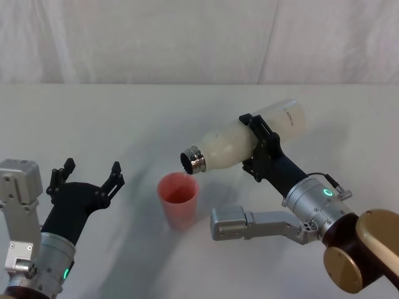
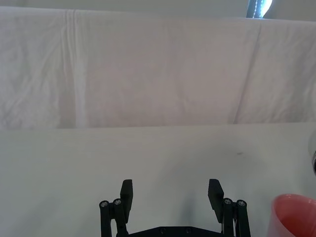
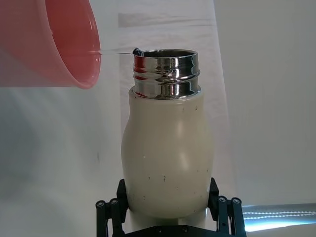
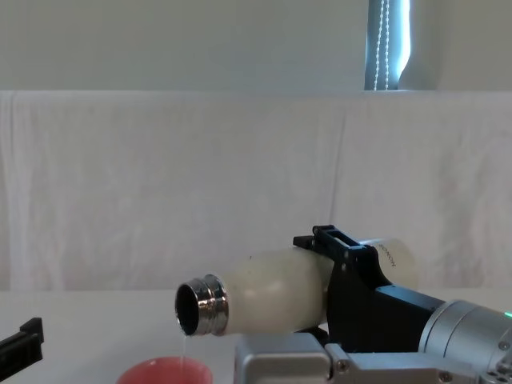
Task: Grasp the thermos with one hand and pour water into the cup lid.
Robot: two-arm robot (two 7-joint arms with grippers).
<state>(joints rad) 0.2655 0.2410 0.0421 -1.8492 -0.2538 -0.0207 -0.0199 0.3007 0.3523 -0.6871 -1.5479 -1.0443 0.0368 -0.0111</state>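
- One line of small dark print runs along the thermos (image 1: 249, 139) near its base end; it is too small to read.
- Cream-white body, rounded shoulders, shiny threaded chrome neck; it is tipped almost level above the desk (image 1: 124, 118), mouth pointing away from the right hand (image 1: 260, 146) toward the robot's left.
- A thin stream of water falls from the neck into the cup lid (image 1: 179, 198), a small coral cup standing on the desk just below and beyond the mouth.
- The right hand clamps the thermos around its middle, black fingers on either side.
- The left hand (image 1: 88, 177) hovers over the desk beside the cup lid, fingers spread wide, holding nothing.
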